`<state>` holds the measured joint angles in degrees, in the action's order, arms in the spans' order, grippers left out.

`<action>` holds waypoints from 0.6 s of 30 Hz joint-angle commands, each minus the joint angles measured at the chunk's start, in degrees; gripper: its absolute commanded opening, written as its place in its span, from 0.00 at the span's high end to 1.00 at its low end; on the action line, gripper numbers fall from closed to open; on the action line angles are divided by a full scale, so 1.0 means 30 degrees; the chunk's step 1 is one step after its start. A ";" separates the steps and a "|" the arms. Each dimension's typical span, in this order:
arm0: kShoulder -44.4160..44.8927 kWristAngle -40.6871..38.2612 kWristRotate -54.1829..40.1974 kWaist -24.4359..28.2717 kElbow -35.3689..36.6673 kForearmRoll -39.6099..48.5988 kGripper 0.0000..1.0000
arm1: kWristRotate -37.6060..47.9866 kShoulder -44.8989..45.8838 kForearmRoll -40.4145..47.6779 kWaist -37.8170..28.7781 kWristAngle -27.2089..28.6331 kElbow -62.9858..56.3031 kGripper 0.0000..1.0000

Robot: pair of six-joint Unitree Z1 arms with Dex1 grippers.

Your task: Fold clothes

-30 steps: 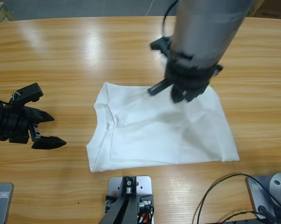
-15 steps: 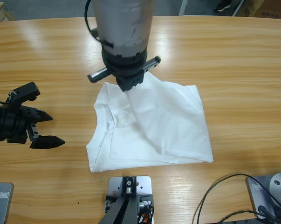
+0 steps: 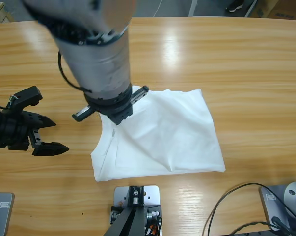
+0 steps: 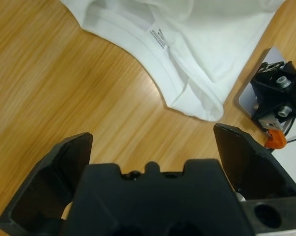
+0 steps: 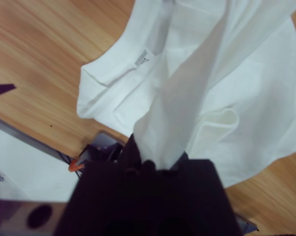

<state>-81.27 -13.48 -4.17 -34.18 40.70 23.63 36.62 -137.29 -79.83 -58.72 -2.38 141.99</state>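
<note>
The T-shirt (image 3: pixel 177 132) is plain white all over, with a small white neck label (image 4: pixel 158 38) printed in tiny dark lettering. The table (image 3: pixel 246 59) under it is warm honey-brown wood with long streaky grain and pale glare patches toward its far edge. The right gripper (image 3: pixel 119 115) is black below a silver-grey arm (image 3: pixel 96 54). The left gripper (image 3: pixel 45 135), near the table's left edge, is mostly black. A small orange piece (image 4: pixel 275 140) shows at the table's near edge.
</note>
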 commanded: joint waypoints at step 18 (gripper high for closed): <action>0.0229 0.0317 0.0161 -0.0208 -0.0657 -0.0259 0.03 | 0.1503 -0.1462 -0.4151 -0.0056 0.0379 0.4701 0.00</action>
<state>-81.27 -13.48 -4.17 -34.18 40.66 23.57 38.68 -144.95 -79.83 -58.77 -3.15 150.44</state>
